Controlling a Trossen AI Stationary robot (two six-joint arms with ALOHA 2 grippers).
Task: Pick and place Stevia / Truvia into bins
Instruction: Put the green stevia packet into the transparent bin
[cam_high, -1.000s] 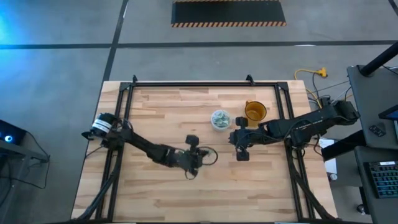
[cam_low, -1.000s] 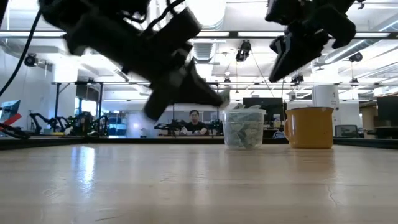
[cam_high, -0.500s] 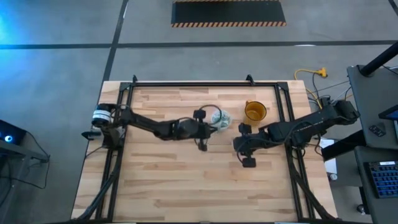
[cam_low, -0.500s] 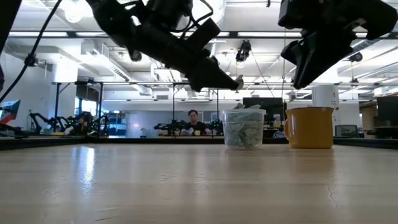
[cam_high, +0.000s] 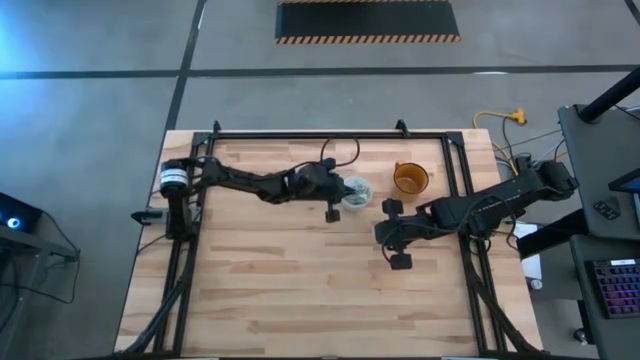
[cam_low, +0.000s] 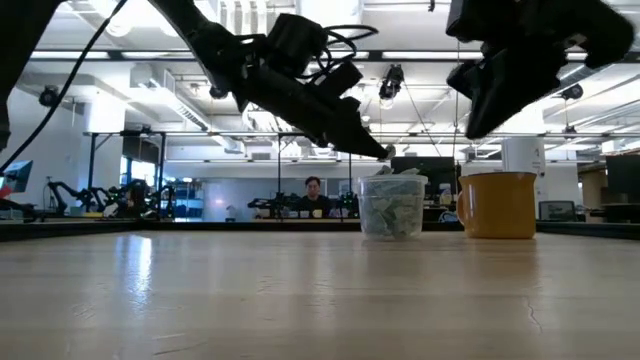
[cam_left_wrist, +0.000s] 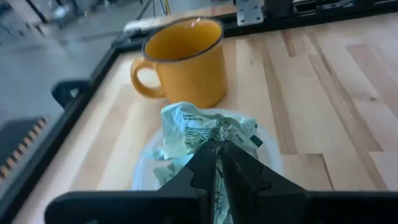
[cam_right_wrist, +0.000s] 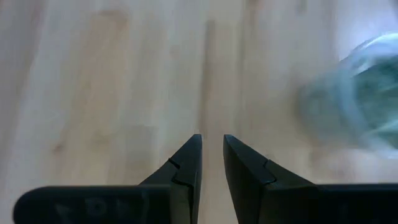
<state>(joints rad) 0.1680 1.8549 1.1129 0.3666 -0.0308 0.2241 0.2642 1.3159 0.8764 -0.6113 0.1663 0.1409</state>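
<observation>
Left gripper (cam_left_wrist: 217, 163), jaws clamped on a pale green-and-white paper sachet (cam_left_wrist: 219, 198), hung at frame centre over the translucent plastic cup (cam_high: 355, 193); release should follow only once centred, while right gripper (cam_right_wrist: 212, 167) waited, jaws slightly apart.

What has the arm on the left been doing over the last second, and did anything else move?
The left tool swung from mid-table up to just above the clear cup, shut on a sachet it has not let go. The right tool drew back a little from the cup. The cup and orange mug stayed put.
</observation>
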